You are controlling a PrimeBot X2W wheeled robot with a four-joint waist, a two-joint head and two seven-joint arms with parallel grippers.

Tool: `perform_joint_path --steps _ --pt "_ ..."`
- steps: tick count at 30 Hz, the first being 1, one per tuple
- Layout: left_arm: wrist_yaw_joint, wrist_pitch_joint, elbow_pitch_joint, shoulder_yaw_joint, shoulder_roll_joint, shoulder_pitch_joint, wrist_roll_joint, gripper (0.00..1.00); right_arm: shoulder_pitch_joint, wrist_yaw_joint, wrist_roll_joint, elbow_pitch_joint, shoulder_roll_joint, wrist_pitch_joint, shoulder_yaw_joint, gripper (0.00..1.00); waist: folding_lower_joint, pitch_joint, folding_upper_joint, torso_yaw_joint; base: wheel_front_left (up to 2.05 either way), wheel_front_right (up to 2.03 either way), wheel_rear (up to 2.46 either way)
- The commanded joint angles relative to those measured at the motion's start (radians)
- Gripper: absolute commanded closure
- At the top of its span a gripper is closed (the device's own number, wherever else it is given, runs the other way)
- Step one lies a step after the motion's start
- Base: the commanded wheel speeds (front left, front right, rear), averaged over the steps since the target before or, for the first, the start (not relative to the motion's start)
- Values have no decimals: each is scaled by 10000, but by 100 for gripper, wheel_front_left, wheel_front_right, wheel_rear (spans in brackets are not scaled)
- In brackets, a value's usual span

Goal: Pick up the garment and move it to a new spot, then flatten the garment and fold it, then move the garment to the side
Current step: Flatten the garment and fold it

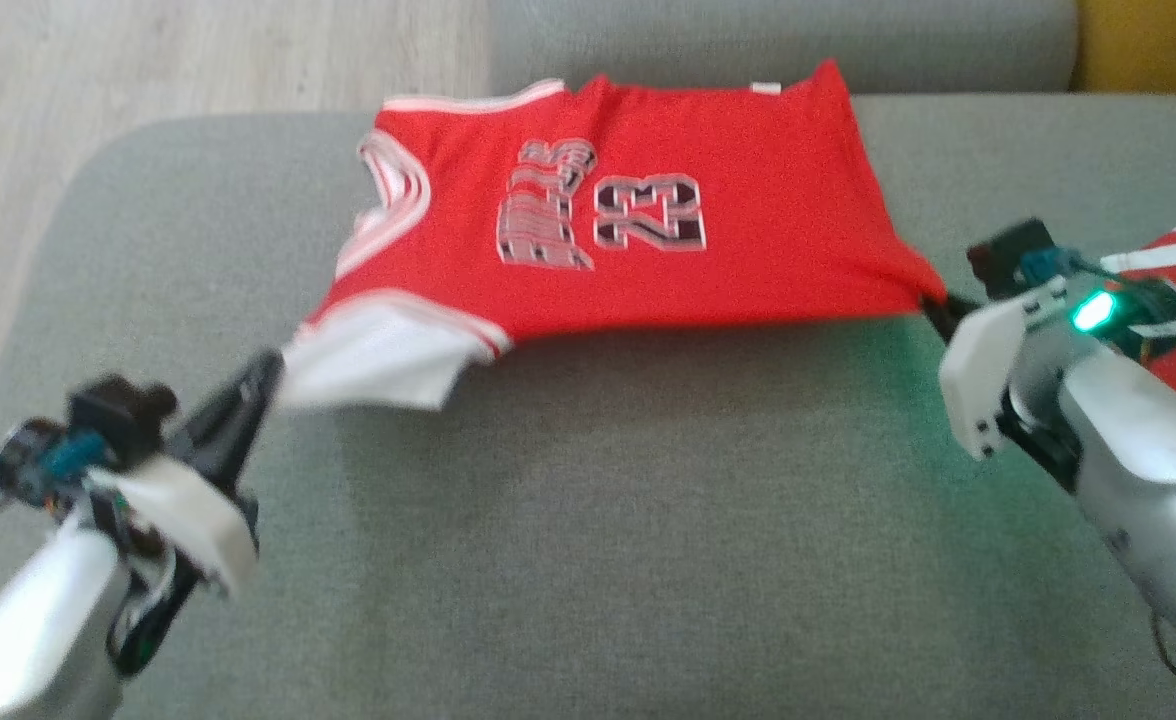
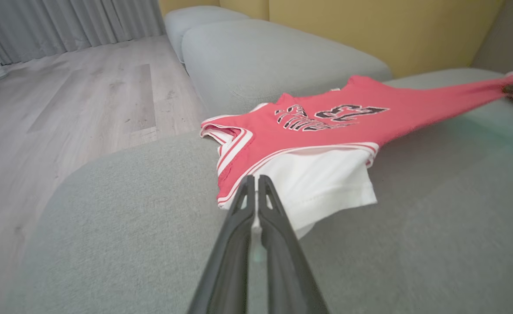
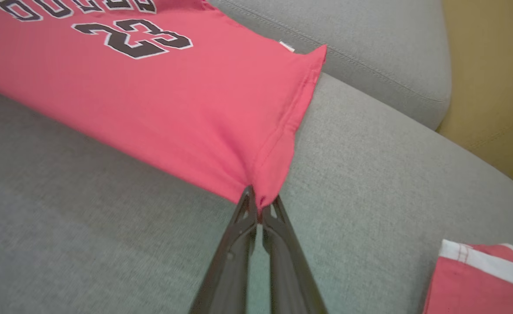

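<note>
Your left gripper [image 1: 266, 372] and right gripper [image 1: 933, 305] each clamp a corner of the jersey [image 1: 648, 230] at their very tips, so pulling them further apart could slip that thin pinch loose.

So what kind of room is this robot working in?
Most likely a home living room: the red jersey is spread over a grey upholstered sofa, with pale wood-look flooring and long grey curtains beyond it.
</note>
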Motion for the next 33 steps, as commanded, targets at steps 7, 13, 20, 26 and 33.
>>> perform_joint_path --steps 7,13,20,26,33 --pt "549 925 -2141 -333 1606 1010 802 100 851 -19 2868 -2868 -2044 1662 1773 100 2 -872 -1 25 0 0 0" --pt "1016 1800 -3624 -473 2240 2032 537 100 1590 -19 4871 -4554 -3322 3096 2495 100 2 -1286 -1 65 0 0 0" --pt "1437 2117 -4438 -332 2320 2079 391 100 1825 -19 5719 -5463 -3903 3089 2527 100 2 -1288 -1 42 0 0 0" --pt "1321 2251 -4161 -300 2087 1433 408 100 1491 -19 5754 -5304 -3696 2900 2314 100 2 -922 -1 -43 0 0 0" --pt "924 2330 -3312 -274 1819 371 491 100 942 -19 5785 -4743 -3241 2730 1978 100 2 -286 -1 -161 0 0 0"
